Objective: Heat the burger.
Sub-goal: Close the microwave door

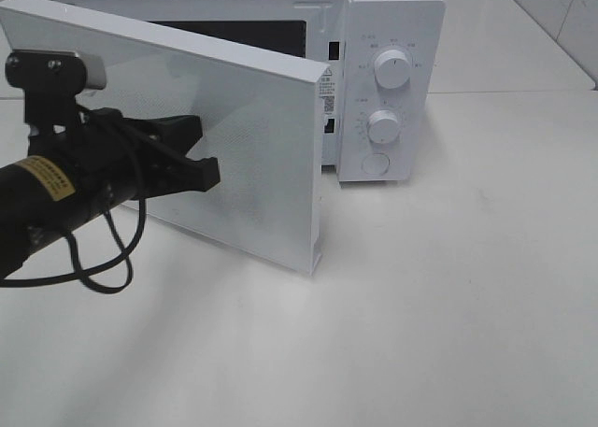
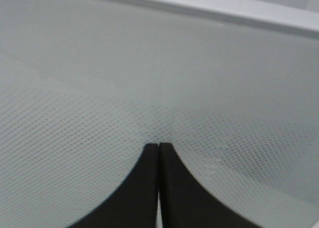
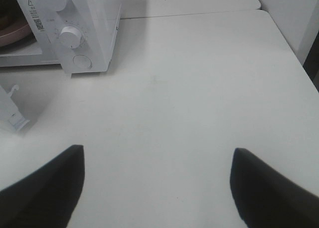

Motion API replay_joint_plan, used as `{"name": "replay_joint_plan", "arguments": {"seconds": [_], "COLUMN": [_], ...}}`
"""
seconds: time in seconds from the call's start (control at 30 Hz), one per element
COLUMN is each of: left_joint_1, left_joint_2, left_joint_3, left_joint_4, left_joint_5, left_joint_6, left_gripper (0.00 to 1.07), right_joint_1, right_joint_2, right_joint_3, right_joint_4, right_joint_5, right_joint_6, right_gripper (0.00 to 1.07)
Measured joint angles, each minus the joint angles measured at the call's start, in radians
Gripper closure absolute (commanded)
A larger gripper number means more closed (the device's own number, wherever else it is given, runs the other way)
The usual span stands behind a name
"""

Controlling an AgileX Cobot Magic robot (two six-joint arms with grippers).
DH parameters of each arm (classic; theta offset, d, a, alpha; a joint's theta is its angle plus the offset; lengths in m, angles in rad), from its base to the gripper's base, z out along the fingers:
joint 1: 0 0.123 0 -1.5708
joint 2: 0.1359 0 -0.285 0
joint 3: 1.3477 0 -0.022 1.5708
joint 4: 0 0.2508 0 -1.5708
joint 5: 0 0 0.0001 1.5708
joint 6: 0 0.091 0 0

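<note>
The white worktop (image 1: 448, 334) fills most of the high view, and the microwave (image 1: 411, 35) sits at the top centre of the frame. Its door (image 1: 252, 137) stands half open, swung out toward the left and centre, with the free edge nearest you.

Your left claw (image 1: 207, 173) is at centre left, fingers pressed together with nothing between them. Its tips sit right at the door's dotted outer face, though I cannot tell whether they actually touch it. Your right claw (image 3: 157, 153) does not show in the high view. Its own camera shows the fingers spread wide and empty, over bare worktop well apart from the microwave.

At the upper left of that same view you can see a sliver of a pink plate (image 3: 15, 34) inside the oven. The burger presumably sits on it, but it is too cut off to make out.

I judge that loading is done and shutting the door is the step in hand. Next, push steadily along the door's swing, near the free edge, until the latch catches. After that, grip and turn the lower dial (image 1: 382, 126) on the right-hand panel; your right claw looks better placed for it.
</note>
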Motion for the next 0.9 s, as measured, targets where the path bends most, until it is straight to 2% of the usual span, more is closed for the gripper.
{"name": "replay_joint_plan", "arguments": {"seconds": [0.03, 0.1, 0.2, 0.47, 0.9], "left_joint_1": [-0.016, -0.022, -0.042, -0.044, -0.044], "left_joint_2": [0.016, 0.024, 0.054, 0.108, 0.211], "left_joint_3": [-0.042, -0.058, -0.136, -0.264, -0.408], "left_joint_4": [-0.012, -0.017, -0.063, -0.101, -0.165], "left_joint_5": [0.015, 0.023, 0.054, 0.122, 0.160], "left_joint_6": [0.000, 0.000, 0.020, 0.045, 0.080], "left_gripper": [1.07, 1.07, 1.07, 1.07, 1.07], "right_joint_1": [0.000, 0.000, 0.000, 0.000, 0.000], "right_joint_2": [0.000, 0.000, 0.000, 0.000, 0.000], "right_joint_3": [0.000, 0.000, 0.000, 0.000, 0.000], "right_joint_4": [0.000, 0.000, 0.000, 0.000, 0.000], "right_joint_5": [0.000, 0.000, 0.000, 0.000, 0.000], "right_joint_6": [0.000, 0.000, 0.000, 0.000, 0.000], "right_gripper": [0.31, 0.31, 0.31, 0.31, 0.31]}}
